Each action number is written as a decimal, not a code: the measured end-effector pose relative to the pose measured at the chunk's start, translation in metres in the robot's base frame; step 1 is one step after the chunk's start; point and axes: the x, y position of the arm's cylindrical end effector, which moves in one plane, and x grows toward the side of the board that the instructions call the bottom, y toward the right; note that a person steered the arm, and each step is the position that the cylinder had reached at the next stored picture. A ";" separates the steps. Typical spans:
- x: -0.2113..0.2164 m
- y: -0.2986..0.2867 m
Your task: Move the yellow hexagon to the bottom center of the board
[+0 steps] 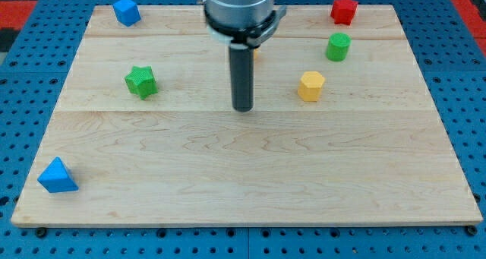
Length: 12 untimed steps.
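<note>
The yellow hexagon (pixel 310 85) sits on the wooden board (pixel 243 168), right of centre in the upper half. My tip (pixel 242 108) rests on the board near the middle, well to the left of the yellow hexagon and a little lower, not touching it. A small orange-yellow sliver (pixel 257 52) shows behind the rod; its shape is hidden.
A green cylinder (pixel 338 46) stands above and right of the hexagon. A red star (pixel 343 10) is at the top right. A green star (pixel 140 81) is at the left. A blue cube (pixel 126 11) is top left. A blue triangle (pixel 57 175) is bottom left.
</note>
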 end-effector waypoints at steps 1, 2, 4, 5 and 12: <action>-0.032 -0.040; -0.047 -0.026; -0.064 0.072; -0.055 0.108; 0.040 0.099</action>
